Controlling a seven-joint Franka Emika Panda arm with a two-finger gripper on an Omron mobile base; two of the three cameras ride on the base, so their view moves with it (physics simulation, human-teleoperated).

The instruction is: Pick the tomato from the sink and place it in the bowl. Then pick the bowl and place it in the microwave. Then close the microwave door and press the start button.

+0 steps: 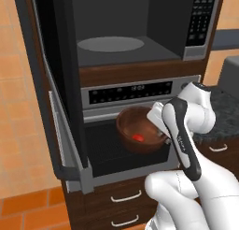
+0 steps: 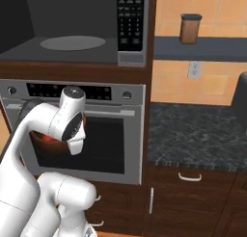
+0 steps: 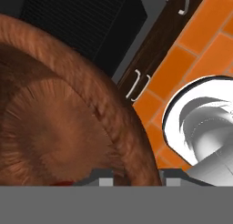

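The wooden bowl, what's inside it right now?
The bowl holds the tomato, low against its inner wall. The arm and claw cover the bowl's right rim, so that part stays unseen.

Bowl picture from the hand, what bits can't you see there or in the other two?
- Hand view: most of the tomato is cut off by the bottom edge; the far side of the bowl runs off the left edge.
- Right base view: the bowl and tomato are mostly hidden behind the white arm.
- Left base view: the gripper at the bowl's rim is covered by the hand, so its jaws can't be made out.
- Keypad labels: too small to read.
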